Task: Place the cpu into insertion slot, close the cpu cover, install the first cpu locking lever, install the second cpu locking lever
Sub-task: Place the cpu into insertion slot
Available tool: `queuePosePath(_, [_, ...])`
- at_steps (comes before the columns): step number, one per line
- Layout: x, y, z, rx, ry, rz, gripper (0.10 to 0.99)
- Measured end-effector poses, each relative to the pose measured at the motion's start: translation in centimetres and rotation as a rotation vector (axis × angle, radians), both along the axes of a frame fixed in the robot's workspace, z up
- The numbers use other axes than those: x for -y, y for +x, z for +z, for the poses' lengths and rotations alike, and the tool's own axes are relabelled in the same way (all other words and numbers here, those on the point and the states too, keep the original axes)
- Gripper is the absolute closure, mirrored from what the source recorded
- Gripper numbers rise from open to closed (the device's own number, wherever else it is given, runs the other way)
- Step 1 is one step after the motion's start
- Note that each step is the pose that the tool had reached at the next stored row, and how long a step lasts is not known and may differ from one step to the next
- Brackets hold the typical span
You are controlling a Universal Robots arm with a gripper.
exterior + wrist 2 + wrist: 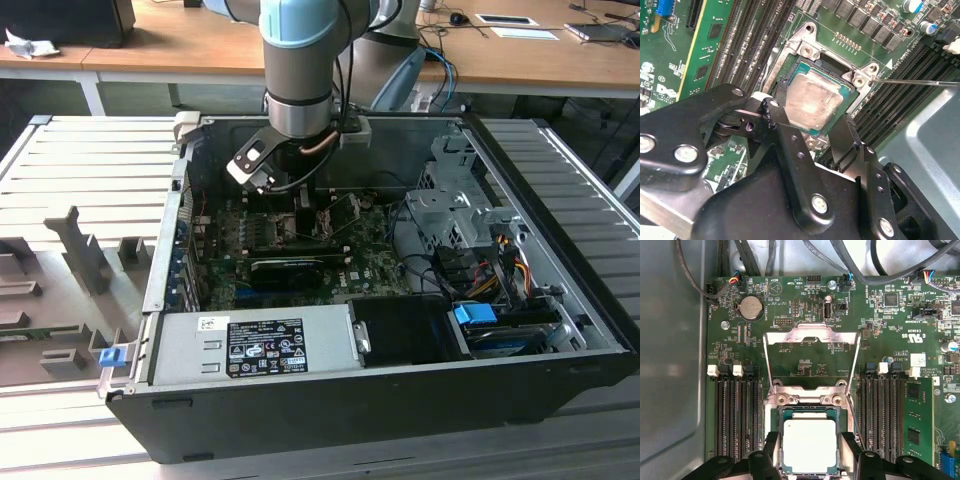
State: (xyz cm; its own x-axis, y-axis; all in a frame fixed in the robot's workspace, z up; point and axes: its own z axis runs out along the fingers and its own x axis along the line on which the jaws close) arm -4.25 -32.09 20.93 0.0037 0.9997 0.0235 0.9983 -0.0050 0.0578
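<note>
— What has the gripper (810, 456) got?
— Nothing. Its fingers (772, 455) are open beside two opposite edges of the cpu, silvery face up.
— And where does the cpu lie?
— Down in the slot (809, 412), flat within the rim. It looks fully seated, I think, though the fingers hide two of its sides.
— What is around the slot?
— Memory slots (735, 420) flank it on both sides of the board (805, 295). In the second wrist view a thin lever (915, 81) stands free from the slot's corner, out over the memory slots.
— The cover?
— The cover (812, 332) is swung open, away from the slot, beyond its hinge. Bare board shows through its window. Past it sits a coin battery (750, 307), then cables (747, 255) at the board's edge.
— And from outside?
— In the exterior view the arm (300, 70) reaches down into the open case (400, 410), near its far wall.
</note>
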Motion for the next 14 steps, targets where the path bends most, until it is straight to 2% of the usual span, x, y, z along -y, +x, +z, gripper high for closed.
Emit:
queuePosePath(1, [0.0, 0.0, 0.06, 0.0, 0.0, 0.0, 0.502])
queuePosePath(9, [0.0, 0.0, 0.57, -0.0008, 0.0, -0.001, 0.98])
queuePosePath(14, [0.0, 0.0, 0.86, -0.0007, 0.0, -0.003, 0.98])
